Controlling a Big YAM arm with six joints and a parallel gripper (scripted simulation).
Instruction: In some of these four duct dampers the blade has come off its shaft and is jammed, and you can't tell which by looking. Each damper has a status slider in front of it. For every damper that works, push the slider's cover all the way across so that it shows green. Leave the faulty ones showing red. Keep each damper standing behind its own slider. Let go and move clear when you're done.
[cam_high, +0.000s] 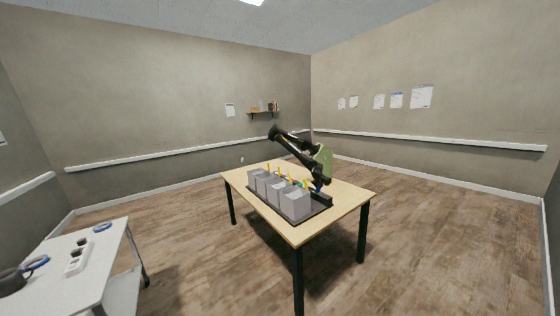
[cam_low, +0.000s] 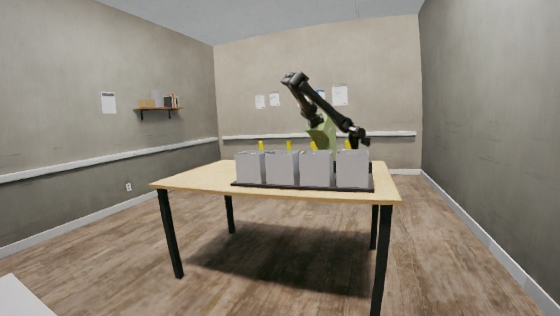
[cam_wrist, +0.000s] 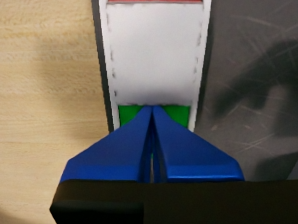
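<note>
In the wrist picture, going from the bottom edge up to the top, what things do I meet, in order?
Blue claw, shut → green strip → white cover → thin red strip → dark tray.

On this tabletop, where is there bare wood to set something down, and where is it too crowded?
Bare wood shows at the table's end beyond the far-left damper, and in a narrow strip along the edge in front of the dark tray. It is crowded on the tray: four dampers stand side by side, with the shut gripper working the slider cover behind.
</note>
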